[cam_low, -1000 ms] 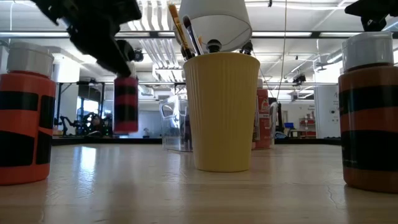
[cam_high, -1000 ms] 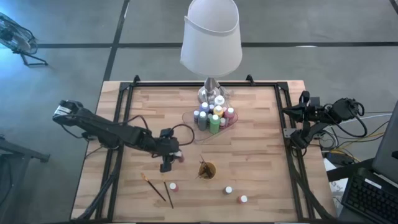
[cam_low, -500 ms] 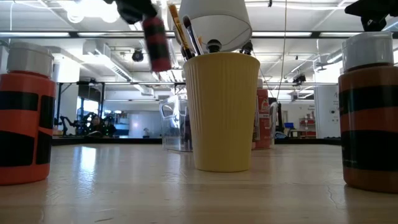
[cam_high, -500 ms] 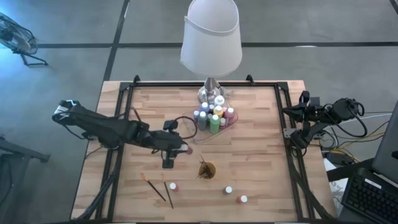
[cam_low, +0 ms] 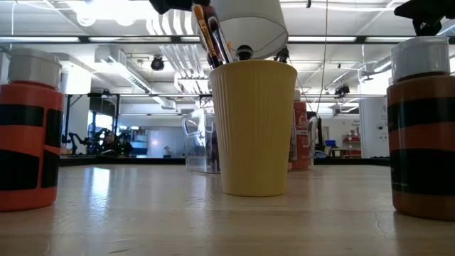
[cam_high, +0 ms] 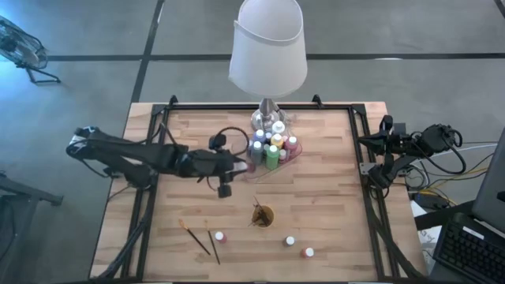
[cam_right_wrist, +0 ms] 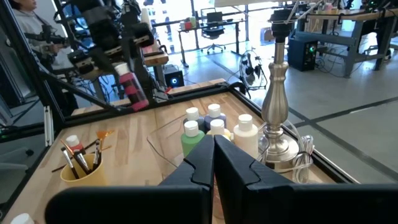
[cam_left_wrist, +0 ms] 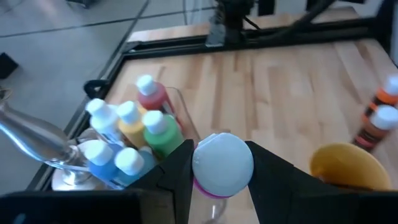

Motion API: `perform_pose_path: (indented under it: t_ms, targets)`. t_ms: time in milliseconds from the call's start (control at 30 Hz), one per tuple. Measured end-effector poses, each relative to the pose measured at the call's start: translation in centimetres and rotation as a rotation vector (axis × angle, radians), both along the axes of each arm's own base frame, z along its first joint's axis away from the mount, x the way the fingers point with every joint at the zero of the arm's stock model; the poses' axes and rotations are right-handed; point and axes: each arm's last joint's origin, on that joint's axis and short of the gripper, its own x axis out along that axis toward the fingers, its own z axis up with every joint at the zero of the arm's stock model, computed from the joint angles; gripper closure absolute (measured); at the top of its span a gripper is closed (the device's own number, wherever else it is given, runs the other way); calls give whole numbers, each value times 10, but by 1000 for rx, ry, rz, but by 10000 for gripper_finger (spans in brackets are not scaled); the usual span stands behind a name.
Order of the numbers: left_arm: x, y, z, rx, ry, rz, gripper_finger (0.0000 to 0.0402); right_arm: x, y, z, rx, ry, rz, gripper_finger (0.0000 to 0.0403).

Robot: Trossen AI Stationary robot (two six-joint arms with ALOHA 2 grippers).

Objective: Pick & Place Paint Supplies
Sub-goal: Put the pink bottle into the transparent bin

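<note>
My left gripper (cam_high: 239,164) hovers over the table just left of the clear tray (cam_high: 251,175), shut on a pink, white-capped paint bottle (cam_right_wrist: 132,89). Several capped bottles (cam_high: 271,147) stand upright in the tray. A yellow cup (cam_high: 262,214) holds brushes. Two dark-handled brushes (cam_high: 199,237) lie flat near the near edge. Three small bottles (cam_high: 220,236), (cam_high: 290,241), (cam_high: 307,252) stand on the wood there. My right gripper (cam_right_wrist: 213,155) waits, shut, at the table's right edge. My left gripper pinches the pink bottle between its two fingers (cam_left_wrist: 177,171) at the top end, beside the white cap (cam_left_wrist: 222,163). It comes slanting down from above and the table's left. The bottle is lifted clear and hangs below the fingers, slightly tilted.
A lamp with a white shade (cam_high: 268,47) stands on its metal base (cam_right_wrist: 278,146) right behind the tray. Black rails run along the table's left and right sides. Bare wood lies between the tray and the cup. In the low view two orange bottles (cam_low: 28,135), (cam_low: 423,128) flank the cup.
My left gripper, still shut on the pink bottle, has risen and moved toward the far right, from left of the cup up to the tray's left side. In the low view the bottle has climbed out of the picture's top.
</note>
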Motion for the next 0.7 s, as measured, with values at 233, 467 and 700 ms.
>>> perform_pose_path:
  t_ms: [233, 467, 700]
  targets:
    - [13, 18, -8, -17, 2, 61, 271, 0, 0, 0, 0, 0, 0, 394]
    - [33, 28, -26, -25, 44, 64, 270, 0, 0, 0, 0, 0, 0, 394]
    - [48, 41, -45, -36, 103, 88, 269, 0, 0, 0, 0, 0, 0, 394]
